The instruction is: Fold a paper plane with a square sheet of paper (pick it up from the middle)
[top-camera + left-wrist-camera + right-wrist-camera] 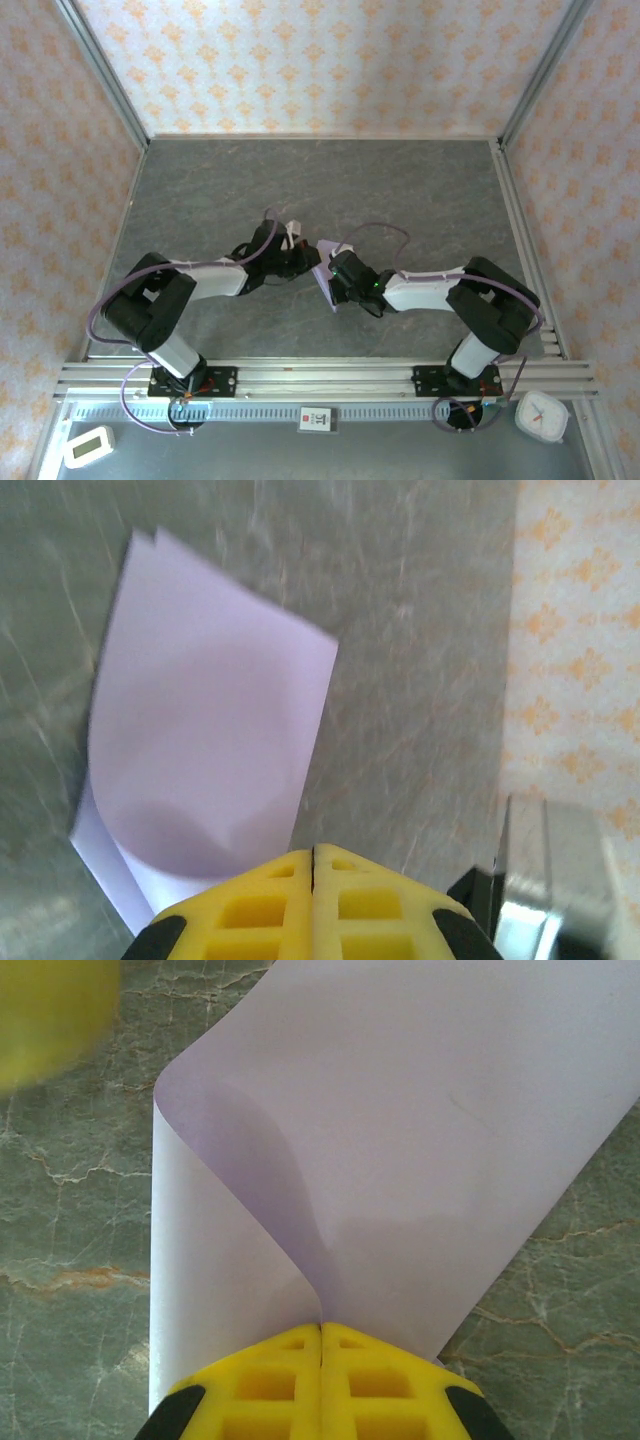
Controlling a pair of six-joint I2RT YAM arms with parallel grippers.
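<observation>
The square sheet of paper (327, 292), pale lilac, lies bent over on itself on the grey table between the two arms. In the right wrist view the sheet (400, 1140) curls in a soft fold, and my right gripper (321, 1325) is shut on its near edge, yellow fingers pressed together. In the left wrist view the paper (210, 730) lies just beyond and to the left of my left gripper (314, 852). That gripper is shut, with nothing visible in the seam. From above, the left gripper (298, 258) and right gripper (338, 280) meet at the sheet.
Patterned walls enclose the grey table (320, 190) on three sides. An aluminium rail (320, 378) runs along the near edge. A white timer (88, 446) and a white clock (541, 416) lie in front of it. A metal frame post (545, 880) stands at each far corner of the table.
</observation>
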